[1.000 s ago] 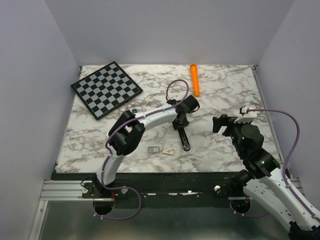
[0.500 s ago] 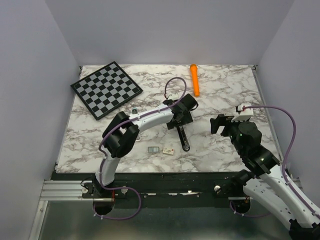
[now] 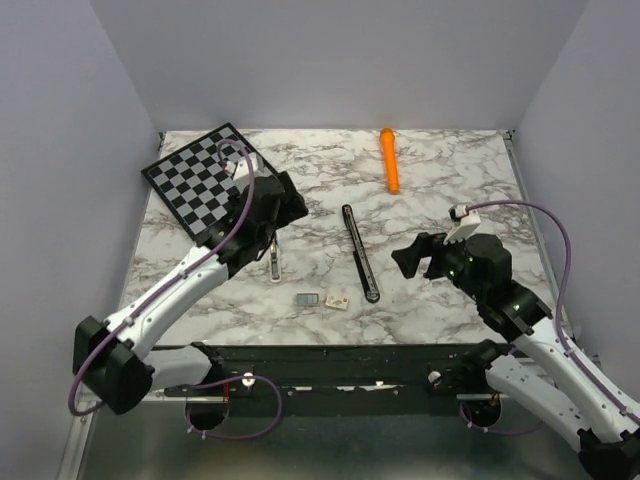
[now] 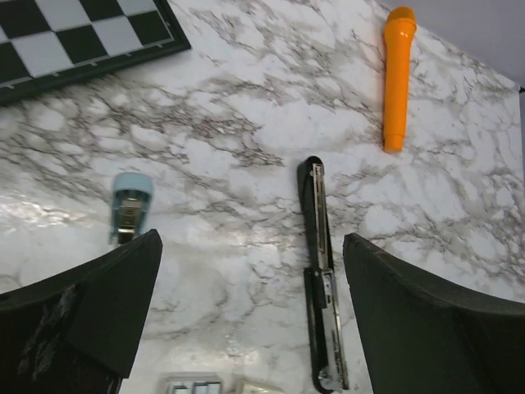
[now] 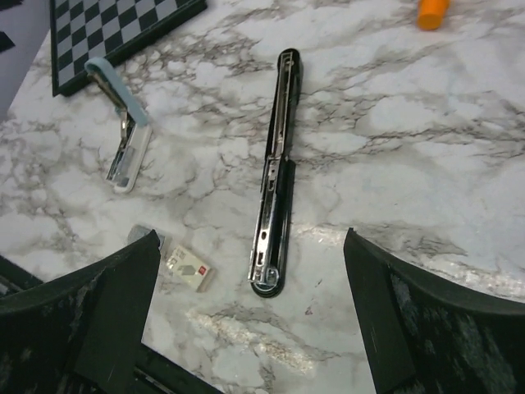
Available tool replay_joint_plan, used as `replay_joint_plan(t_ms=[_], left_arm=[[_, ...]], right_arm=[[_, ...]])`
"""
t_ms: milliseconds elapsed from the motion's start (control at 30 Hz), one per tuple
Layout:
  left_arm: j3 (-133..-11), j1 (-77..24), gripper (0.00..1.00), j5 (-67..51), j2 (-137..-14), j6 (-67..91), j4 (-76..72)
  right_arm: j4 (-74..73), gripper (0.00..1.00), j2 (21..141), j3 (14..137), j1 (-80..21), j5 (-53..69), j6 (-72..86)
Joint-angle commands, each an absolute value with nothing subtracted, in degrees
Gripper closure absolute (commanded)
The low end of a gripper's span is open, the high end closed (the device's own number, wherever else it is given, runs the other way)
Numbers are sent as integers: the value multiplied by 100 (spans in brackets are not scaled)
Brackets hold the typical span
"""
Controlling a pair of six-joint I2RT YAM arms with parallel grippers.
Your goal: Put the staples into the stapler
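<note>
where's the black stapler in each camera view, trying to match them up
Top external: the stapler lies opened out flat near the centre of the picture.
Left wrist: lower centre, running down almost to the bottom edge.
Right wrist: centre, lying nearly vertical.
Shared landmark: the orange marker, up and to the right of the stapler's upper end in all three views.

The top camera hangs high behind both arm bases, looking steeply down on the whole table [image 3: 450,170]. The left wrist camera looks down past the left claw [image 4: 250,246] from well above, while the right wrist camera sits lower and nearer, behind the right claw [image 5: 250,242]. All three views share the stapler [image 3: 359,252], which lies ahead of both claws.
</note>
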State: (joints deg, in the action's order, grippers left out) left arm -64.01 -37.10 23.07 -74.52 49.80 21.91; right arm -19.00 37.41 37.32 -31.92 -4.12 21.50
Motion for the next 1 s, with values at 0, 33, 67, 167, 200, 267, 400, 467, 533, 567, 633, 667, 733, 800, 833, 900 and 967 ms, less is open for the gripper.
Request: replay_joint_plan(t_ms=[0, 33, 67, 167, 200, 267, 400, 467, 533, 567, 633, 667, 733, 800, 833, 900, 967], left_arm=[[-5512, -3516, 1, 3146, -6295, 3283, 1250], [-5432, -3507, 1, 3242, -6145, 3070, 1118], [-5301, -3498, 1, 3374, -5909, 2876, 951], [-5081, -3411, 1, 3567, -5626, 2190, 90], [-5063, -3288, 1, 3603, -5599, 2093, -338], [-5080, -3086, 1, 3665, -5625, 1952, -605], [-5343, -2778, 1, 4190, -5941, 1566, -878], [-5222, -2681, 1, 4263, -6029, 1346, -1097], [-5107, -2549, 1, 4087, -5968, 1590, -888], [-4837, -2523, 1, 4104, -5855, 1652, -896], [-4545, -2531, 1, 4235, -5731, 1678, -1220], [-4474, -2523, 1, 4245, -5670, 1670, -1317], [-4508, -2522, 1, 4210, -5669, 1495, -1389], [-4518, -2522, 1, 4367, -5695, 1442, -1353], [-4509, -2522, 1, 4429, -5695, 1398, -1354], [-4526, -2522, 1, 4465, -5652, 1310, -1406], [-4465, -2522, 1, 4491, -5564, 1187, -1520]], right_arm=[[-1871, 0, 4329, 3725, -3252, 439, 2382], [-1916, 0, 4577, 3805, -3278, 457, 2364], [-1960, 0, 4797, 3893, -3322, 466, 2356], [-2030, 0, 5702, 4384, -3594, 300, 2251], [-2056, 0, 5974, 4525, -3804, 186, 2189], [-2083, 0, 6694, 4964, -4033, -112, 1970], [-2197, 0, 7838, 5869, -4639, -395, 1679], [-2171, 0, 8469, 6308, -5000, -596, 1391], [-2223, 0, 8831, 6555, -5272, -668, 1222], [-2241, 0, 8964, 6670, -5343, -598, 1030], [-2198, 0, 9263, 6794, -5527, -467, 801], [-2171, 0, 9333, 6785, -5589, -414, 652], [-2074, 0, 9500, 6733, -5756, -291, 212], [-2013, 0, 9606, 6706, -5835, -115, -254], [-1978, 0, 9711, 6663, -5914, -45, -394], [-1794, 0, 9799, 6575, -5976, 122, -729], [-1723, 0, 9984, 6574, -6038, 158, -904]])
